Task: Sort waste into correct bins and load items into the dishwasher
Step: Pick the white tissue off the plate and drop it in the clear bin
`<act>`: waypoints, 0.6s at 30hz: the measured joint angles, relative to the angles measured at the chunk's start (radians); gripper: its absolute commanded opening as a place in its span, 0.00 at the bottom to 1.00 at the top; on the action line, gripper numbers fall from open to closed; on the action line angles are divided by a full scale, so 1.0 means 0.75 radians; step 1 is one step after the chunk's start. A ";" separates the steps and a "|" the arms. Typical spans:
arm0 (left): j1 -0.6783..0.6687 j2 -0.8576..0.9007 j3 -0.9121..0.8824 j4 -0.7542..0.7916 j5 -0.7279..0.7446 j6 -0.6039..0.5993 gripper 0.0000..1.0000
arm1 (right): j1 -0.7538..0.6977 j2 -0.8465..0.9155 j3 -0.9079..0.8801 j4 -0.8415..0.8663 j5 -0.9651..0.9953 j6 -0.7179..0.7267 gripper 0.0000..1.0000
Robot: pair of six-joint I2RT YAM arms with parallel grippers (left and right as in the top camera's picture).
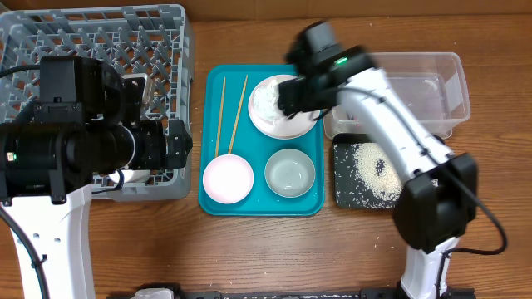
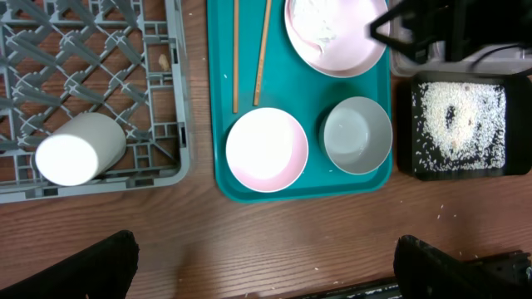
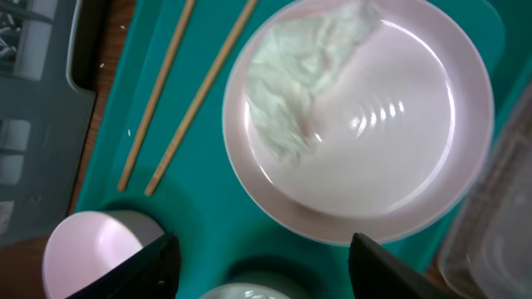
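The right tool (image 3: 262,249) is wide open and holds nothing. It hangs just over the pink plate (image 3: 399,158). The white paper wad (image 3: 295,83) lies on the plate, on the side near the chopsticks (image 3: 199,100). I think the tool should go down, pinch only the soft paper, then lift it to the clear tub (image 1: 424,95). The left tool (image 2: 266,262) is open and empty too.

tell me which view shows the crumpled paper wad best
Right wrist: the paper wad lies large and unobstructed on the plate. Overhead shows it small, partly under the right arm. Left wrist crops it at the frame's top.
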 measured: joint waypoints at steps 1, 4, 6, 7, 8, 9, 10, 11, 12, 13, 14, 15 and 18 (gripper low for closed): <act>0.000 0.000 0.000 0.001 0.000 0.000 1.00 | 0.044 0.013 -0.006 0.037 0.053 -0.003 0.67; 0.000 0.000 0.000 0.001 0.000 0.001 1.00 | 0.100 0.090 -0.028 0.146 0.136 -0.008 0.67; 0.000 0.000 0.000 0.001 0.000 0.000 1.00 | 0.094 0.182 -0.050 0.212 0.183 -0.009 0.67; 0.000 0.000 0.000 0.000 0.000 0.000 1.00 | 0.090 0.211 -0.059 0.234 0.190 -0.007 0.67; 0.000 0.000 0.000 0.001 0.000 0.000 1.00 | 0.083 0.242 -0.063 0.252 0.191 -0.005 0.67; 0.000 0.000 0.000 0.001 0.000 0.001 1.00 | 0.080 0.276 -0.065 0.267 0.189 -0.005 0.64; 0.000 0.000 0.000 0.001 0.000 0.000 1.00 | 0.075 0.298 -0.065 0.279 0.187 -0.004 0.42; 0.000 0.000 0.000 0.001 0.000 0.000 1.00 | 0.074 0.321 -0.066 0.292 0.185 -0.002 0.24; 0.000 0.000 0.000 0.001 0.000 0.001 1.00 | 0.073 0.336 -0.067 0.306 0.184 -0.003 0.08; 0.000 0.000 0.000 0.001 0.000 0.000 1.00 | 0.074 0.345 -0.068 0.319 0.189 -0.005 0.04; 0.000 0.000 0.000 0.001 0.000 0.000 1.00 | 0.074 0.345 -0.068 0.330 0.187 -0.004 0.04; 0.000 0.000 0.000 0.001 0.000 0.000 1.00 | 0.074 0.344 -0.067 0.331 0.186 0.004 0.04; 0.000 0.000 0.000 0.001 0.000 0.001 1.00 | 0.070 0.343 -0.051 0.239 0.178 0.005 0.04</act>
